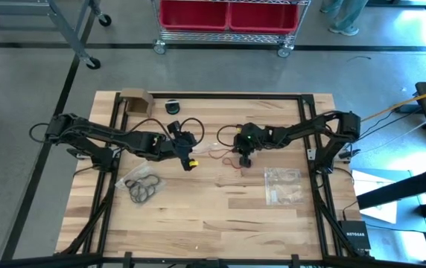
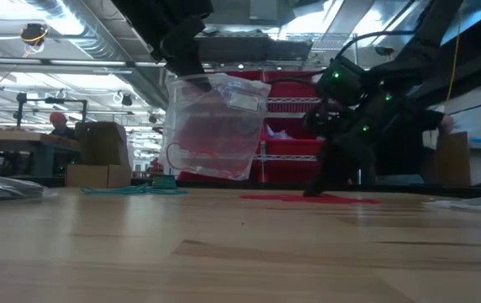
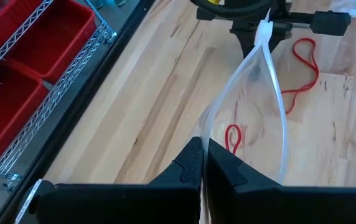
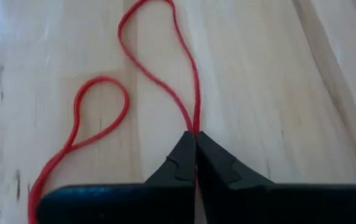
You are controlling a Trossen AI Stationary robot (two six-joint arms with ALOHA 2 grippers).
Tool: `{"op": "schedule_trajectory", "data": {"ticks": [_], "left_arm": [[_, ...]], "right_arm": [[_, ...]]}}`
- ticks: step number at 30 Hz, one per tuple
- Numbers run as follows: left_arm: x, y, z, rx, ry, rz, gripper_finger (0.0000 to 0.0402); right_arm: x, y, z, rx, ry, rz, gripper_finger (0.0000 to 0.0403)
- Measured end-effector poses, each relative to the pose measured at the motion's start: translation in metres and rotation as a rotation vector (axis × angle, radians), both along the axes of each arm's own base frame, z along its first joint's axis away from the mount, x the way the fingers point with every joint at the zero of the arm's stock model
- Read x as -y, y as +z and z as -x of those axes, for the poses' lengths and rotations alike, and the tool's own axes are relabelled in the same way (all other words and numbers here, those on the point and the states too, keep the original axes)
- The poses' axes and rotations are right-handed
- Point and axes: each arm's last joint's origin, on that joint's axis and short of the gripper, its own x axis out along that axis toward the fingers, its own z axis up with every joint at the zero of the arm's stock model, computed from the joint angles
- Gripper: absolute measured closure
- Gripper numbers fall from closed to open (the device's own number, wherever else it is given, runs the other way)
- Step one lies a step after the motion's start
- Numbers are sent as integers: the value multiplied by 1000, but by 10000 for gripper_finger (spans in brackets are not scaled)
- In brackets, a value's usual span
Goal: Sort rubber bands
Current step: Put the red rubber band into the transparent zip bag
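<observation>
Right now a red rubber band (image 4: pixel 165 74) is pinched between the closed fingers of the right gripper (image 4: pixel 195 140), down low at the wooden table (image 1: pixel 220 216). Only two thin strands are caught at the very tips; the rest of the loop is spread flat on the wood just ahead of the fingers. A band like this is probably very light, soft and floppy, so it will likely hang and swing when lifted, and it may stretch or slip out if pulled hard. A better hold would be taken in the middle of the strands, with the tips pressed firmly. The left gripper (image 3: pixel 204 163) is shut too, and a clear plastic bag (image 3: pixel 259 118) is held by its top edge, up off the table. One red band (image 3: pixel 233 138) can be seen inside the bag, hanging beyond the left fingers. More black rubber bands (image 1: pixel 144 187) lie on another bag, near the left arm and well apart from the right gripper.
</observation>
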Motion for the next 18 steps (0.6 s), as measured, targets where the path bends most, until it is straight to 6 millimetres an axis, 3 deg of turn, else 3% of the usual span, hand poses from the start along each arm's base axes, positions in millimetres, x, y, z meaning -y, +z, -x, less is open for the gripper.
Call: {"op": "schedule_trajectory", "data": {"ticks": [6, 18], "left_arm": [[1, 0, 0, -2, -4, -2, 402], [1, 0, 0, 1, -2, 0, 401]], "right_arm": [[-21, 33, 16, -36, -19, 26, 402], [-51, 130, 55, 310, -72, -25, 403]]}}
